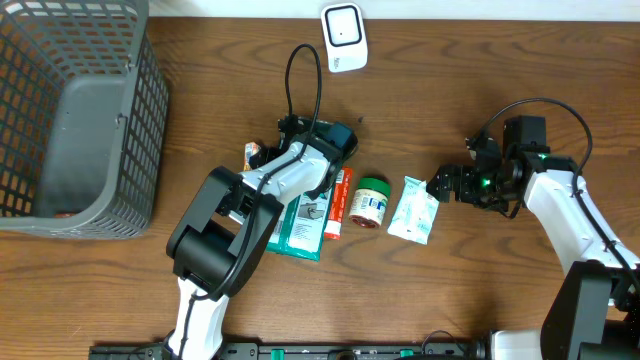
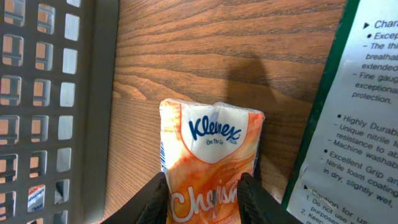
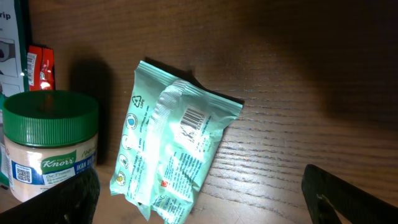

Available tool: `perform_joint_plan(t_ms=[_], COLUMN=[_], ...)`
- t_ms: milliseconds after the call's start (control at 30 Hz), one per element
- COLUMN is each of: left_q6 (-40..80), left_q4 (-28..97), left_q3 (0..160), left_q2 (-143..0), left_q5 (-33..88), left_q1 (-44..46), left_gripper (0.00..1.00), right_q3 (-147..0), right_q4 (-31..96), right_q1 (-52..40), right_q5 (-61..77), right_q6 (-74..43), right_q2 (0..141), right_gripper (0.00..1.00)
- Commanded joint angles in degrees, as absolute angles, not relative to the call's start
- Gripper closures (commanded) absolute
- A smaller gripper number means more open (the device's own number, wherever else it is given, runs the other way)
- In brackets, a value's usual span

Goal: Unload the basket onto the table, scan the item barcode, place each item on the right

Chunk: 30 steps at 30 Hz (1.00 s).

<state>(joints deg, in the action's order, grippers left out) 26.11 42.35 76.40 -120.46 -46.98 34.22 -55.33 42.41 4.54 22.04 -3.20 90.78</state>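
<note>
Left of centre, Kleenex pack point(image 2: 211, 162) is flanked by left tool point(image 2: 202, 199); whether it is pinched cannot be told. Right tool point(image 3: 205, 193) is spread wide. Nothing yet presented to scanner point(image 1: 344, 37).

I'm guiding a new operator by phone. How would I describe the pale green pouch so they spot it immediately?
Find the green-lidded Knorr jar in the middle of the wooden table. The pouch lies flat right beside it, on the side toward the right fingers. It is the only mint-green soft packet there, barcode facing up.

White arms point(image 1: 290, 172), black joints, looping black cable point(image 1: 288, 80), black left pincer point(image 2: 202, 198).
</note>
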Motion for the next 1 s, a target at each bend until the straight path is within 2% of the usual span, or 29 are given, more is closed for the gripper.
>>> perform_joint_plan(t_ms=[0,967], left_q6=[25.54,25.56], left_q4=[42.5,42.54], left_q3=[75.96,75.99], left_q2=[-121.43,-120.86], left_q5=[-46.96,-45.6], left_q1=[34.15,34.85], left_gripper=[0.62,0.62], right_q3=[-55.11,-55.11], right_q4=[42.46,42.46], right_q1=[4.03,4.03], right_q5=[22.09,22.06], right_q6=[-3.14,-3.14], right_q2=[90.32,90.35], right_gripper=[0.01,0.01])
